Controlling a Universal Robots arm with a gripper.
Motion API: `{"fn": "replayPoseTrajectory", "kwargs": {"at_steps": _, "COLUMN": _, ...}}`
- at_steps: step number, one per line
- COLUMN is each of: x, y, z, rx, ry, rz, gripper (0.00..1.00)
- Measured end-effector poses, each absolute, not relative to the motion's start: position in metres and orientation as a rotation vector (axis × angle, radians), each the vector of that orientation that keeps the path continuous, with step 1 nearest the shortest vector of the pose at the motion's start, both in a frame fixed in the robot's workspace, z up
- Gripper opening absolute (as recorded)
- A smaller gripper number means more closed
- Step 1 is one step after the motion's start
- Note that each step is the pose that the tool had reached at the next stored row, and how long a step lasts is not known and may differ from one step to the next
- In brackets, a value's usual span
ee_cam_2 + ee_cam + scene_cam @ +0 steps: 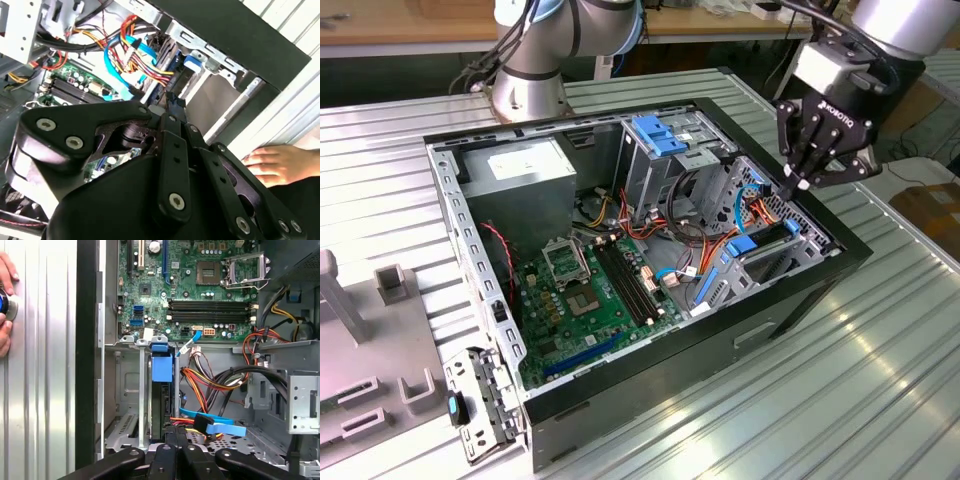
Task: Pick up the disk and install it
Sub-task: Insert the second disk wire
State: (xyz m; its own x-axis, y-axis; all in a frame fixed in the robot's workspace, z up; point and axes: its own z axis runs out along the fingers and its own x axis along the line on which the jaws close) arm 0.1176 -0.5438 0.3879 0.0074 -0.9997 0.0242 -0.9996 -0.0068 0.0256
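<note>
disk (161, 390) sits edge-up in its drive bay (142, 390), gripper (175, 440) fingers pressed together just beside it.

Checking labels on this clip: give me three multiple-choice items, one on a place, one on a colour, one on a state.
1. Where is the disk?
A. On the table beside the computer
B. On edge in the drive bay
C. Flat on the green board

2. What colour is the tab on the disk's end?
A. Red
B. White
C. Blue

3. How does the gripper stand?
A. Shut, above the drive bay
B. Spread wide over the table
C. Spread wide around the fan

Answers:
1 B: the disk stands between the metal rails of the drive bay.
2 C: the tab is bright blue.
3 A: the gripper has its fingers together right by the disk's near end.
</note>
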Motion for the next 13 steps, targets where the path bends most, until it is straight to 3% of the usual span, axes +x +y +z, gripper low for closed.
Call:
{"fn": "replayPoseTrajectory", "kwargs": {"at_steps": 5, "x": 0.118, "y": -0.535, "z": 0.391, "rx": 2.193, "ry": -2.177, "rz": -0.036, "gripper": 0.11}}
{"fn": "replayPoseTrajectory", "kwargs": {"at_steps": 12, "x": 0.118, "y": -0.518, "z": 0.391, "rx": 2.187, "ry": -2.171, "rz": -0.034, "gripper": 0.11}}
{"fn": "replayPoseTrajectory", "kwargs": {"at_steps": 13, "x": 0.118, "y": -0.518, "z": 0.391, "rx": 2.186, "ry": -2.171, "rz": -0.033, "gripper": 0.17}}
